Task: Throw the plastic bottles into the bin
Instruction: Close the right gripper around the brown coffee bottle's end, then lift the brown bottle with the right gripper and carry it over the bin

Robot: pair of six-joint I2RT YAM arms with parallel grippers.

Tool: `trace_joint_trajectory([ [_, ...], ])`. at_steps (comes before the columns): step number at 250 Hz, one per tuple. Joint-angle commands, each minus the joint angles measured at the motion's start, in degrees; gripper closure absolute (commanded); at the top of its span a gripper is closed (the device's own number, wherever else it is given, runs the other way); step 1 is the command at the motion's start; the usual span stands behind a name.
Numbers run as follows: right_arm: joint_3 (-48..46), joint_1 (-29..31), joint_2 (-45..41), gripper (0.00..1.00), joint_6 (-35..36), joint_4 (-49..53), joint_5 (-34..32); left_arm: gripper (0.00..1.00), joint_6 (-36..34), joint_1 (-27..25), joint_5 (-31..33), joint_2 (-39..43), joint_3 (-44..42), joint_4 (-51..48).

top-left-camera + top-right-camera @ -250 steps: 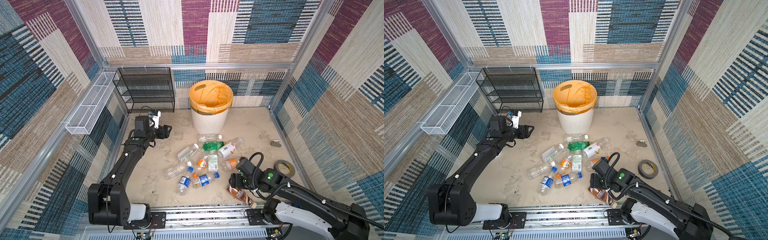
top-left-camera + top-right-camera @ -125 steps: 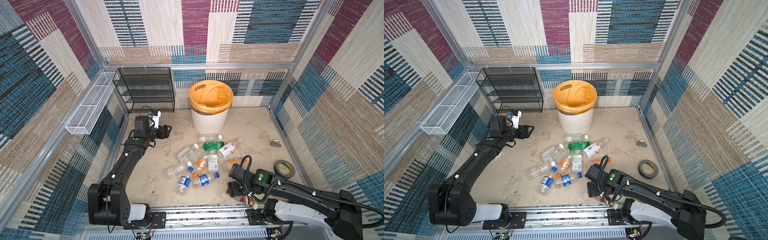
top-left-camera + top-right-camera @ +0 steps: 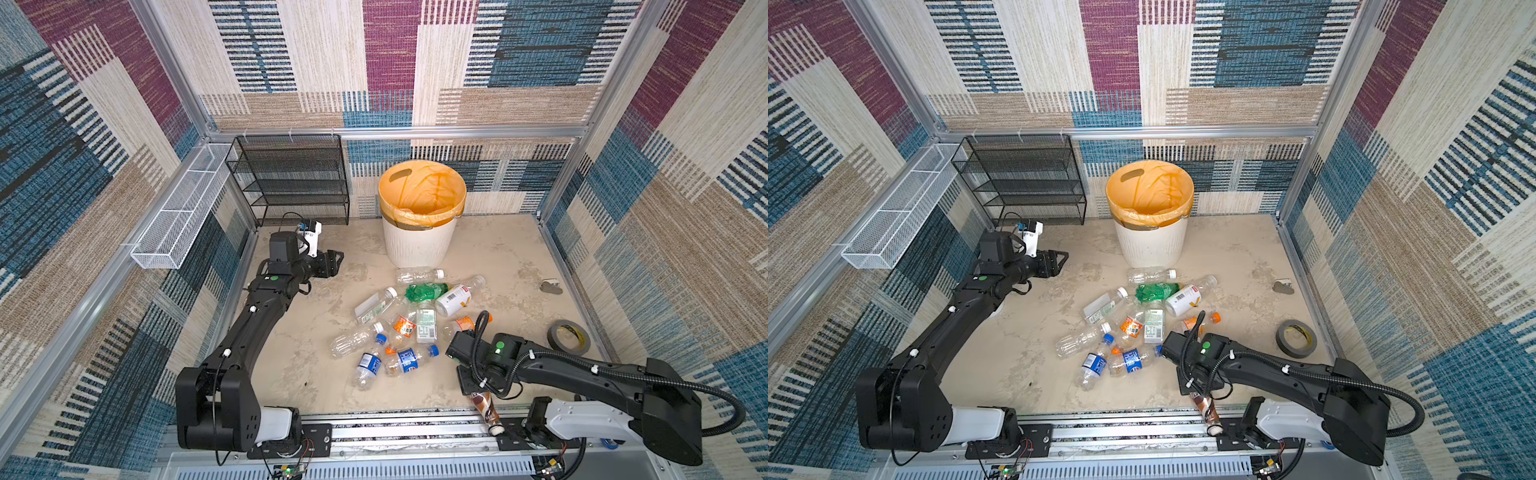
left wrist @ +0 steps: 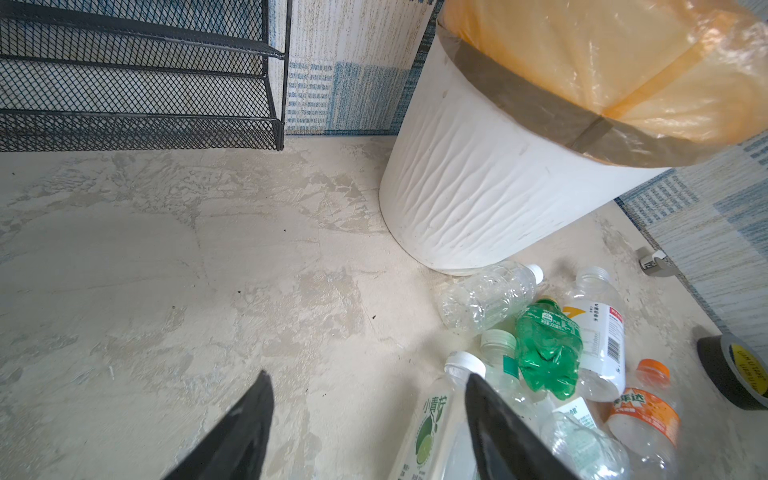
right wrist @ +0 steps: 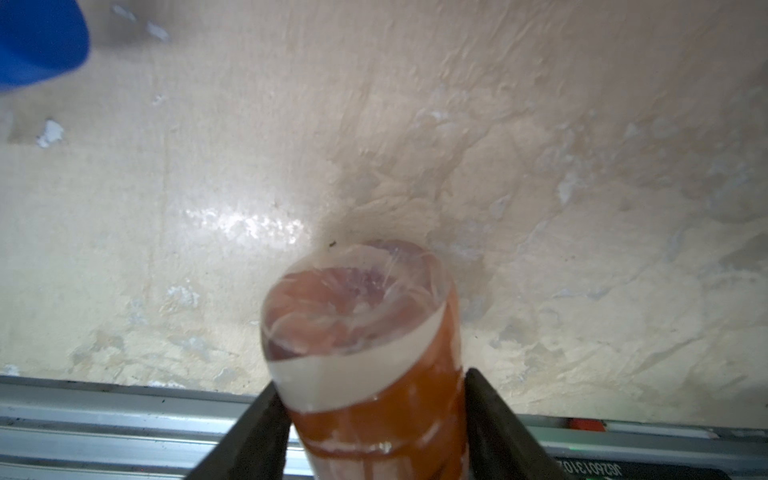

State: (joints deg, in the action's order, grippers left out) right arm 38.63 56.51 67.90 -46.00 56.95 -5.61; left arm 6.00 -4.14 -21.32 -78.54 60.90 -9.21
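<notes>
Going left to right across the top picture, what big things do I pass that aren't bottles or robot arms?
White wire basket → black mesh shelf rack → round white ribbed bin with orange bag → grey tape roll.

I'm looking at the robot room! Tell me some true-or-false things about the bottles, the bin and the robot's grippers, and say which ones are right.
1. The round white ribbed plastic bin with the orange bag stands upright. True.
2. The left gripper holds the crushed green plastic bottle. False: the left gripper is open and holds nothing; the green bottle lies in the pile on the floor.
3. The right gripper has its fingers on both sides of a brown-labelled plastic bottle. True.
4. The black tape roll is inside the bin. False: the tape roll lies on the floor near the right wall.
</notes>
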Motion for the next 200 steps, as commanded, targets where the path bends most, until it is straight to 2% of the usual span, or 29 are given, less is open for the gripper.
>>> trace_joint_trajectory([
  [1, 0.1, 0.0, -0.6, 0.47, -2.1, 0.8, 0.2, 0.26, -0.1, 0.0, -0.7, 0.5, -0.2, 1.0],
  [54, 2.4, -1.1, -1.3, 0.51, -3.3, -3.4, -1.1, 0.26, 0.0, 0.0, -0.6, 0.6, -0.3, 1.1],
  [110, 2.7, -10.4, 1.3, 0.49, 0.1, -13.6, -2.8, 0.26, -0.3, 0.0, -0.1, 0.7, -0.4, 1.0],
  [130, 2.2, -11.2, 2.5, 0.41, 0.9, -16.4, -2.5, 0.26, -0.5, 0.0, 0.4, 1.2, -0.7, 0.9],
  [160, 2.0, -11.2, 4.4, 0.24, 1.5, -15.4, -1.3, 0.26, -0.5, 0.0, 0.6, 1.2, -0.9, 1.1],
  [200, -0.4, -11.2, 0.7, 0.21, 0.0, -14.7, -0.4, 0.26, -0.3, 0.0, 0.2, 0.7, -0.7, 1.2],
])
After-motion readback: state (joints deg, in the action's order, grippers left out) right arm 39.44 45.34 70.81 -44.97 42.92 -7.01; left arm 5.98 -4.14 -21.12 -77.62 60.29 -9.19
